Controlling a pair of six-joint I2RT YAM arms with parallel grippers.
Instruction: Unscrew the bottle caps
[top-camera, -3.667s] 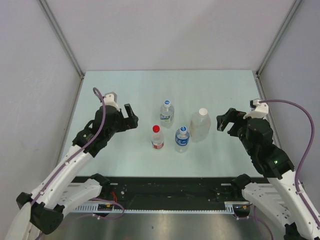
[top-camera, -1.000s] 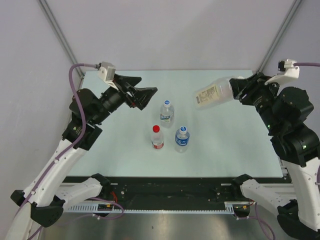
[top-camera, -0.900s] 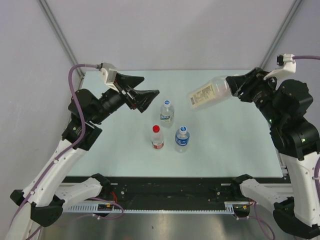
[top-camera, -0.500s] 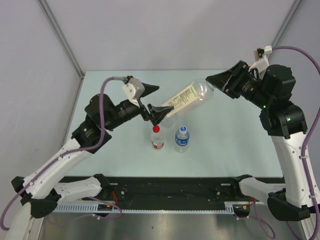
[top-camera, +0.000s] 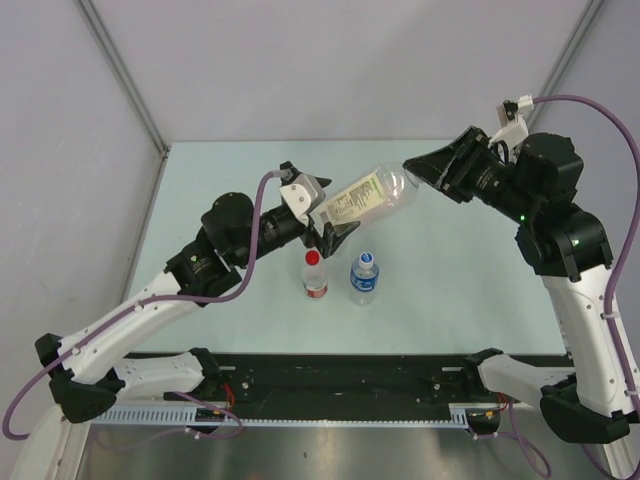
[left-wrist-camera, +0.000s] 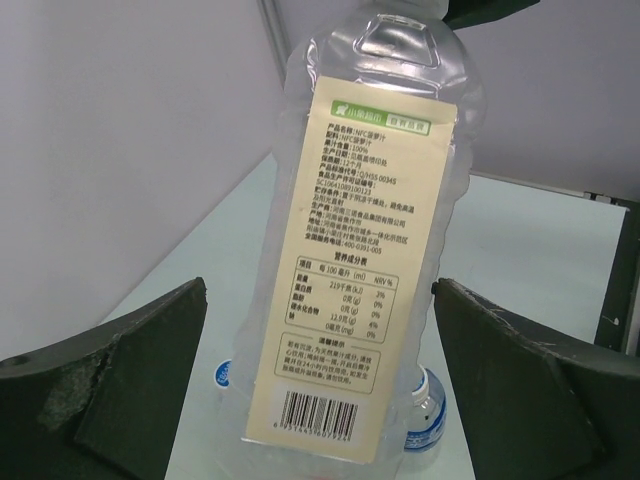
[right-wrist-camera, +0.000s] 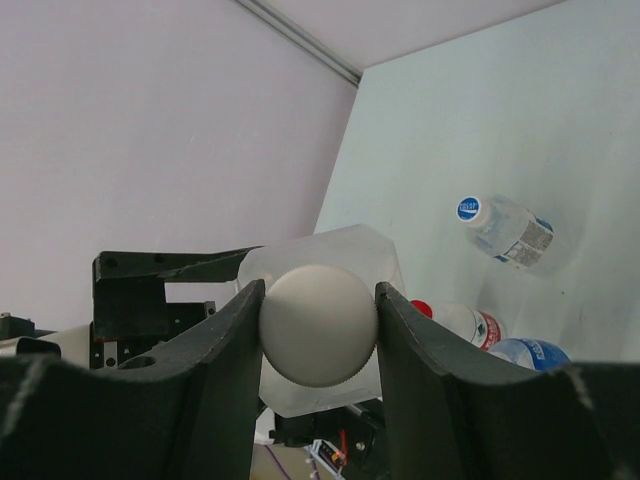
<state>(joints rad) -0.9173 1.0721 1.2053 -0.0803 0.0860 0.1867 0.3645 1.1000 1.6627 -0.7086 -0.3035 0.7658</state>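
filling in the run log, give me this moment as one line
right claw: shut on white cap | large bottle: held sideways in air | left claw: open around its base

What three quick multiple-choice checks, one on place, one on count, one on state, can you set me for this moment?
1. Where is the large bottle relative to the table?
A) standing on it
B) held in the air above it, between the two arms
C) lying on it

2. How many small bottles are on the table?
A) one
B) two
C) three

3. What is the right tool doing?
A) open, clear of everything
B) shut on the white cap
C) shut on a red cap

Key:
1 B: the top view shows it slanted above the table, its base between the open fingers of the left tool.
2 C: the right wrist view shows a red-capped bottle and two blue-capped bottles.
3 B: its fingers press both sides of the cap.
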